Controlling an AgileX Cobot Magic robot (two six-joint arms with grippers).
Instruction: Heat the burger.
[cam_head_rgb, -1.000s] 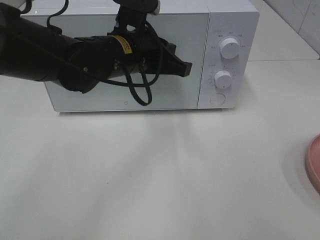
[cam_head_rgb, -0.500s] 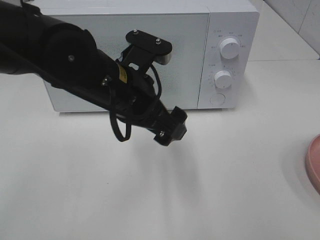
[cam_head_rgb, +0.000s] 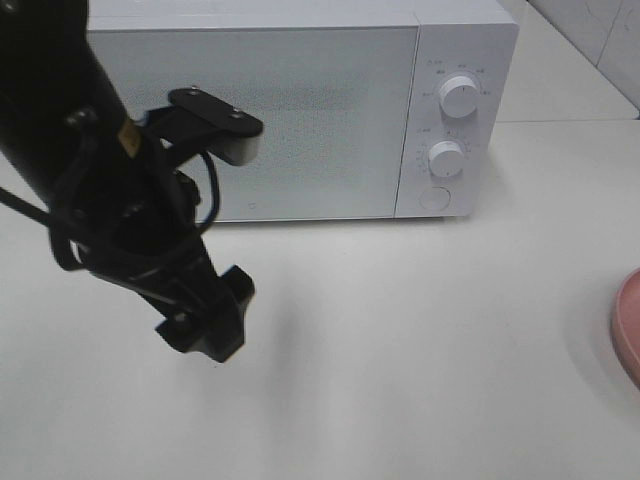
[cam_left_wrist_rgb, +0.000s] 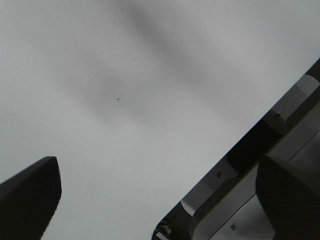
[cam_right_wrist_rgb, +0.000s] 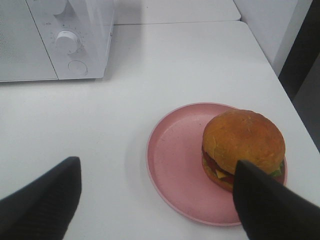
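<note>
Left pincer (cam_head_rgb: 205, 325): spread wide, empty, above the bench (cam_head_rgb: 420, 350).
Right pincer (cam_right_wrist_rgb: 155, 200): spread, empty, over burger (cam_right_wrist_rgb: 243, 148) on pink plate (cam_right_wrist_rgb: 177, 165).
Microwave (cam_head_rgb: 300, 110): door shut.

One microwave (cam_head_rgb: 270, 110) with two knobs (cam_head_rgb: 459, 96) and one round button (cam_head_rgb: 434, 198). One burger (cam_right_wrist_rgb: 243, 148) on one pink plate (cam_right_wrist_rgb: 175, 165). One white table (cam_head_rgb: 420, 350). Two grippers (cam_left_wrist_rgb: 150, 195).

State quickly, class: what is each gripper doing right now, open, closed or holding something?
Left gripper: open, holding nothing, over bare table.
Right gripper: open, holding nothing, above the burger on its pink plate.
</note>
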